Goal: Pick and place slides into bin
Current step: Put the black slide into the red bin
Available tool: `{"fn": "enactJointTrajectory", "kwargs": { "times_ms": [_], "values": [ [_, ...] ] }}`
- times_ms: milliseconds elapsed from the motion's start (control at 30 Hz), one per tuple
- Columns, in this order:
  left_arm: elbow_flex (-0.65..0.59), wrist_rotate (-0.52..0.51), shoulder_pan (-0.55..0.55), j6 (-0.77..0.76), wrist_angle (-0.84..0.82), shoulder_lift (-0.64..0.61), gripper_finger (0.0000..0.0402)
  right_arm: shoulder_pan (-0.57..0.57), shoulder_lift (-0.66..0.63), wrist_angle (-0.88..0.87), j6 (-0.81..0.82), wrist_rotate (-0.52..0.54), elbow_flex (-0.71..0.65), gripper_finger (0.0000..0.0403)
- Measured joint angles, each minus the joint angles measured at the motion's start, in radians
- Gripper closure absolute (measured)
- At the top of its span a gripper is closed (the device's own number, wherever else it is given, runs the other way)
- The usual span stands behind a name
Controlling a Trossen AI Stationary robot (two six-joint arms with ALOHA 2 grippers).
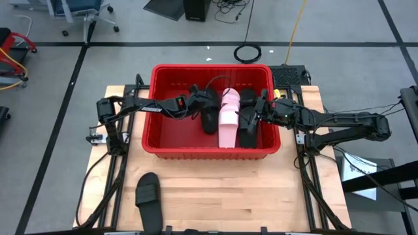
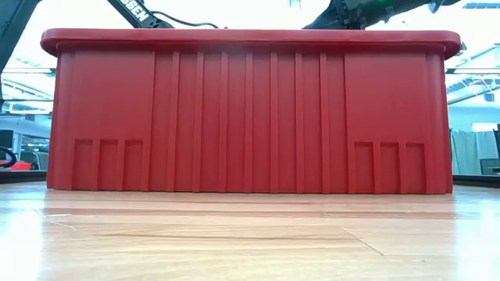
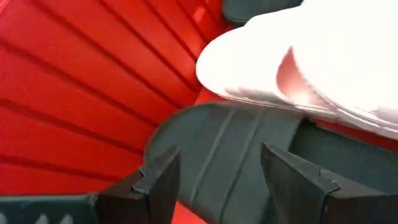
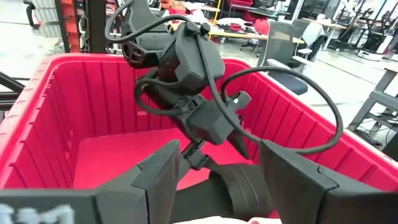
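The red bin (image 1: 210, 68) (image 2: 250, 117) stands mid-table. On its floor lie three slides side by side: a black one (image 1: 208, 119), a pink one (image 1: 228, 121) and another black one (image 1: 248, 127). A further black slide (image 1: 147, 192) rests sole-down on the table near the front edge. My left gripper (image 1: 210, 103) (image 3: 217, 180) is inside the bin, open, slanting down over the left black slide (image 3: 217, 149), beside the pink slide (image 3: 311, 56). My right gripper (image 1: 260, 109) (image 4: 217, 177) hovers open and about level over the bin's right part, facing the left gripper (image 4: 205, 118).
The bin's walls (image 4: 56, 124) surround only the left gripper. Bare wooden tabletop (image 1: 228, 196) lies in front of the bin (image 4: 280, 106). Cables trail from the left arm. The floor, chairs and desks of the room lie beyond the table.
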Motion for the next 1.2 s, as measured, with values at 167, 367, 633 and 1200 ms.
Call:
{"fn": "enactJointTrajectory", "kwargs": {
  "times_ms": [167, 367, 633, 1200],
  "values": [
    [0.0, -0.009, 0.001, -0.048, 0.002, 0.0, 0.0176, 0.0, 0.0, 0.0, -0.002, 0.0, 0.0, 0.0193],
    [0.0, -0.018, -0.029, -0.036, -0.008, 0.0, 0.0176, 0.0, 0.0, 0.0, -0.01, 0.0, 0.0, 0.0193],
    [0.0, -0.125, -0.088, 0.022, -0.047, -0.042, 0.0176, 0.0, 0.0, 0.0, -0.031, 0.0, 0.0, 0.0193],
    [-0.002, -0.26, -0.176, -0.011, -0.229, -0.327, 0.0176, 0.144, 0.0, 0.037, 0.071, -0.069, 0.0, 0.0193]
  ]
}}
